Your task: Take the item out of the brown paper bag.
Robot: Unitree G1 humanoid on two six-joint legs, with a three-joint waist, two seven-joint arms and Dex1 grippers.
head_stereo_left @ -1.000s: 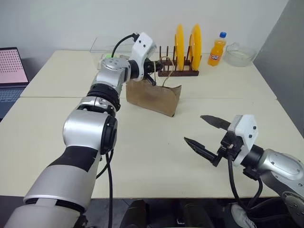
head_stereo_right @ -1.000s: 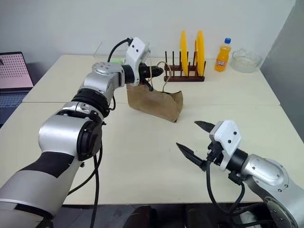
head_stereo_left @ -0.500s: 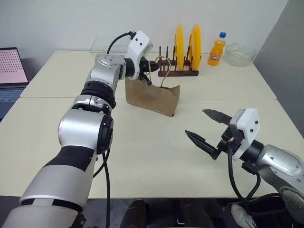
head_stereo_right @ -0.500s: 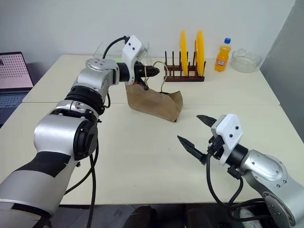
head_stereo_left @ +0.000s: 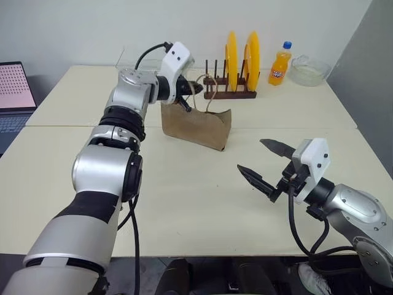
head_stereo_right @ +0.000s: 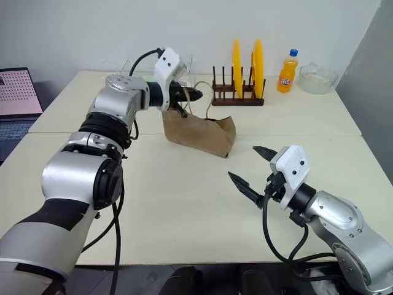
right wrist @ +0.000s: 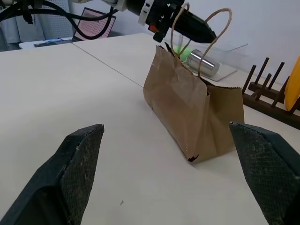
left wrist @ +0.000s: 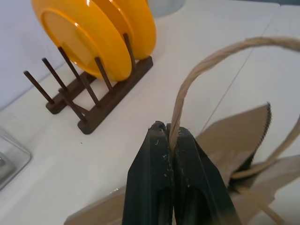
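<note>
While the left gripper (left wrist: 169, 136) is clamped shut on one twisted-paper handle (left wrist: 206, 68) of the brown paper bag (head_stereo_left: 198, 127), the bag is seen standing upright on the table (head_stereo_left: 184, 196), directly beneath those fingertips, its mouth facing up. What lies inside the bag cannot be made out; the item is not discernible in any view. A second loop handle (right wrist: 216, 33) rises free just beside the pinched one. Beyond the left gripper, a dark wooden plate rack (head_stereo_left: 230, 92) is set, with two yellow plates (head_stereo_left: 242, 58) held upright in its slots. Past the rack, an orange soda bottle (head_stereo_left: 280, 64) with a blue cap is placed, its label too small to be read, and next to it a clear glass bowl (head_stereo_left: 310, 69). A clear tray holding a metal cylinder (right wrist: 204, 63) and something green is found behind the bag. The right gripper (head_stereo_left: 267, 166) is held with its fingers spread wide, gripping nothing, well apart from the bag and pointed toward it.
</note>
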